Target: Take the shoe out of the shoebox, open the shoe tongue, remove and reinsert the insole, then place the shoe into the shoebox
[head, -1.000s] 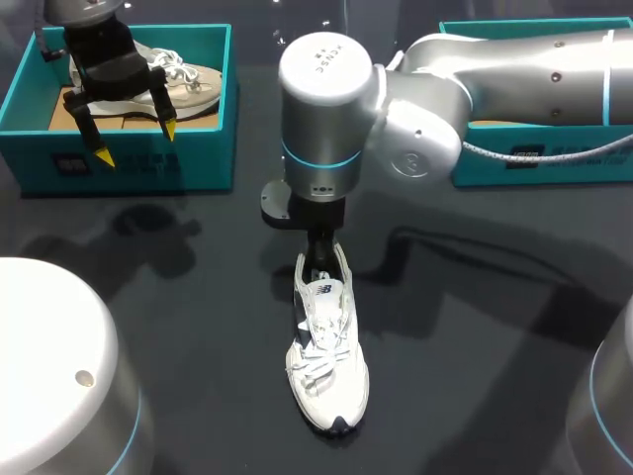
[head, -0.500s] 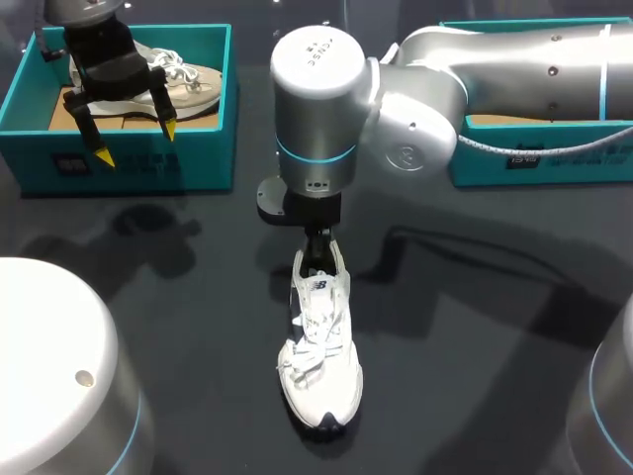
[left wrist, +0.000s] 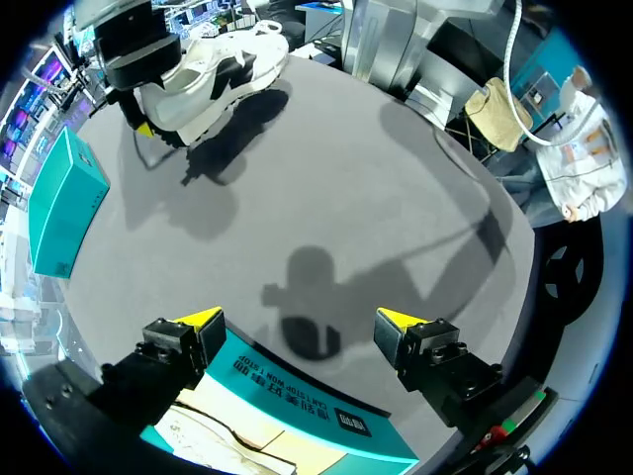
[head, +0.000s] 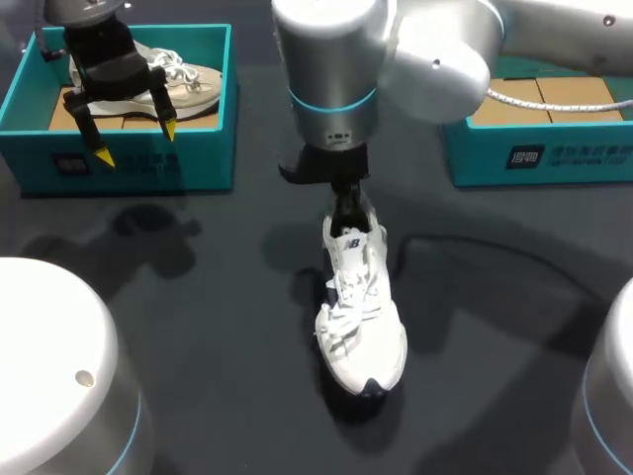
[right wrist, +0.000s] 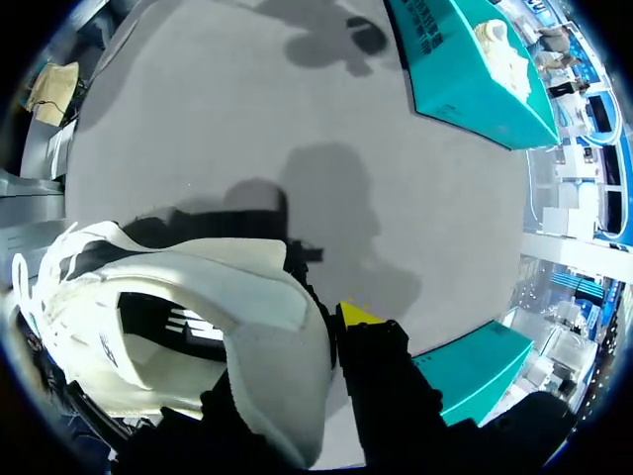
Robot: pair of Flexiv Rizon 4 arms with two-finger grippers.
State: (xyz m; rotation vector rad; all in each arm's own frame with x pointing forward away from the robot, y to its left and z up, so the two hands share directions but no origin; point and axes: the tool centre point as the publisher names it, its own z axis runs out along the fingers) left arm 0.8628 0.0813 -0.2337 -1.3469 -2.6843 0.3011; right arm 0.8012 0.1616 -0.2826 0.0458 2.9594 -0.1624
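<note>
A white shoe point(head: 361, 317) hangs by its heel from my right gripper point(head: 343, 203), toe pointing to the table's front, with its shadow offset beside it. In the right wrist view one yellow-tipped finger point(right wrist: 356, 315) presses the outside of the heel collar point(right wrist: 247, 287) and the other is hidden inside the shoe. My left gripper point(head: 136, 142) stands open over the front wall of the left teal shoebox point(head: 198, 163), which holds a second pale shoe point(head: 188, 79). From the left wrist, the open gripper point(left wrist: 299, 319) frames that box's wall point(left wrist: 297, 406), and the held shoe point(left wrist: 213, 69) shows far ahead.
A second teal shoebox point(head: 554, 148) sits at the back right, with brown card lining showing inside. Dark tabletop lies between the two boxes and under the shoe. My right arm's large silver joint point(head: 331, 59) looms over the middle back.
My right gripper closed on the shoe's heel, then carried the shoe up and to the right. The left arm has stayed still.
</note>
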